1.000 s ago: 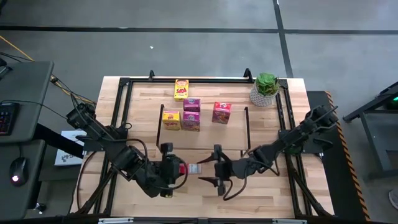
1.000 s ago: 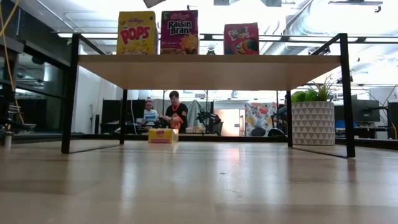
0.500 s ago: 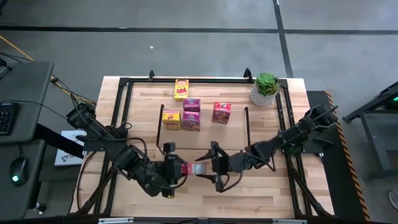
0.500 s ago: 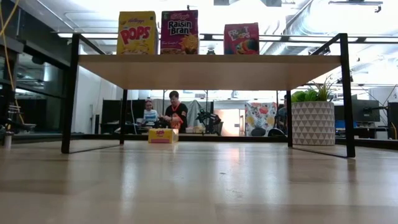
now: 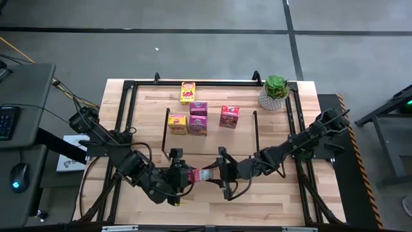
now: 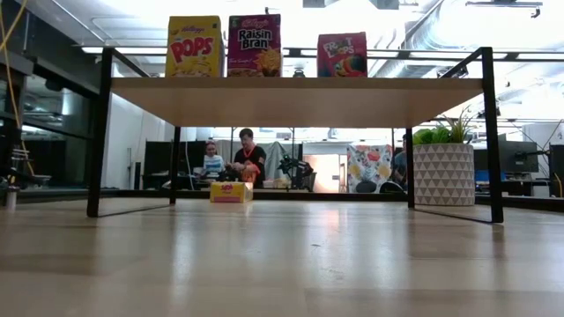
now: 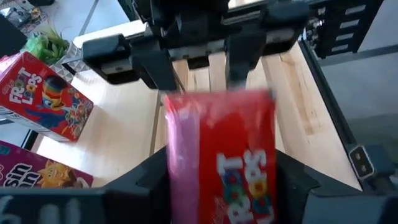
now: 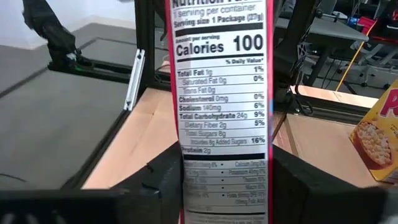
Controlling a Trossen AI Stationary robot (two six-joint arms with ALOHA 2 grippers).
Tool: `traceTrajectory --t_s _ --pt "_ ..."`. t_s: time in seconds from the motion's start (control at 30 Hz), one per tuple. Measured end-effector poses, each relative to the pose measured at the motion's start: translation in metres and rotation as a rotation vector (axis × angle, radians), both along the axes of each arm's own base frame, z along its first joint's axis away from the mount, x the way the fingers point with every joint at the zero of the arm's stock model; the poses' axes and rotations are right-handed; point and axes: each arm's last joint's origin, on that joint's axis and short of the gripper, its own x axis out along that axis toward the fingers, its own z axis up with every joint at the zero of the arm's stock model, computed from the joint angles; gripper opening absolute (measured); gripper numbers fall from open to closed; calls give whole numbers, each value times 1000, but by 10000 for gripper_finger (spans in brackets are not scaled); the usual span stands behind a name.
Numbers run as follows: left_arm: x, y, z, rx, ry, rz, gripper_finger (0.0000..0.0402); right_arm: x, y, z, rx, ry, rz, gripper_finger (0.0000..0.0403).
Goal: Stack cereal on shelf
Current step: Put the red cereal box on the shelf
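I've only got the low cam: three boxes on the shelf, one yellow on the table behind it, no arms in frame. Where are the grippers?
Observer: Both are at the table's front centre in the high view. The left gripper faces the right gripper.
Operator: Holding anything?
Observer: The left gripper is shut on a red cereal box. The right gripper is at the box's other end.
Operator: Shelf count really three?
Observer: Four. A second magenta box stands behind the front magenta box on the shelf.
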Motion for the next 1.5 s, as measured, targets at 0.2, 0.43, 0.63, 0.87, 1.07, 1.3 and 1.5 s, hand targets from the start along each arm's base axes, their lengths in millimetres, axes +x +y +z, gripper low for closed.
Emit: traceTrajectory --t_s 0.2,0.43,0.63,0.87,1.07,1.3,1.5 --pt "3 0 4 -27 -24 -29 224 -1 0 -3 -35 20 5 144" --pt "-19 1 51 -91 -71 -119 237 -15 -10 -1 -133 140 -62 160" --pt "-57 -5 73 -57 -142 -148 224 -45 -28 12 -157 282 -168 158" --pt "-85 -16 16 56 -150 -38 200 -67 -41 17 -148 373 -298 158" --pt "-104 -19 -29 55 -246 -33 187 -68 -42 17 -180 366 -321 158" --pt "-137 -2 -41 -13 -388 -3 177 -74 -40 14 -202 403 -338 158" --pt "-155 10 -43 -51 -481 7 177 -98 -43 -3 -187 288 -374 158"
